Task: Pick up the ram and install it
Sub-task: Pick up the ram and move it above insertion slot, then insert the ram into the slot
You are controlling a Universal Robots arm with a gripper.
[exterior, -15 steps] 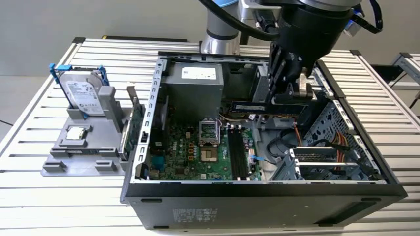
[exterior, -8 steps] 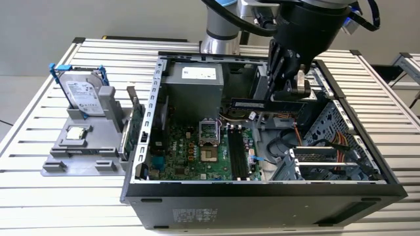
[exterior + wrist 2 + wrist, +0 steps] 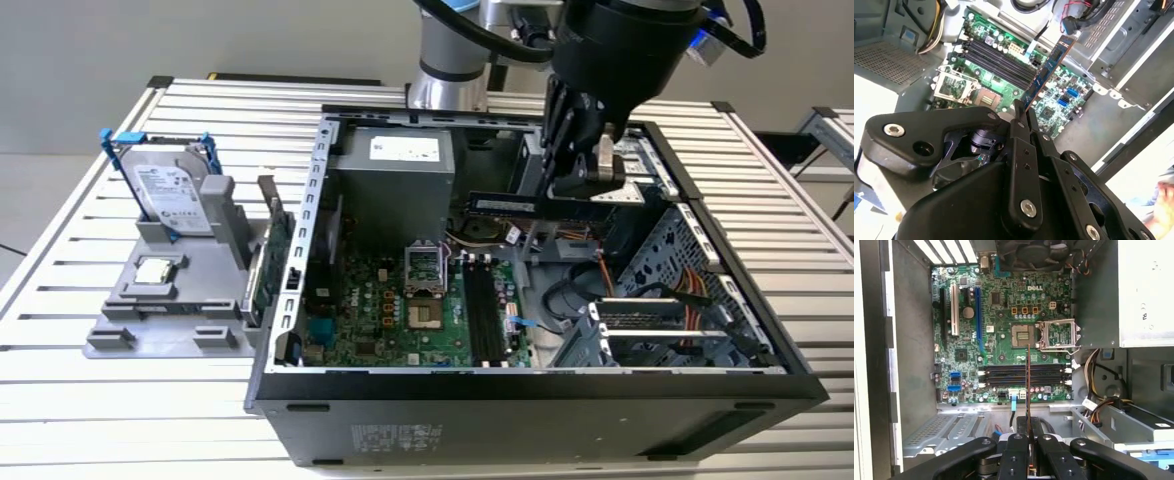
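My gripper (image 3: 1029,424) pinches the ram (image 3: 1046,75) near its middle, so one end juts out ahead of me over the open computer case (image 3: 534,388). Beyond its tip, inside the case, lies the motherboard (image 3: 999,347) with its black slots (image 3: 1004,375), apart from the ram. Farther off sits the grey power supply (image 3: 394,175).
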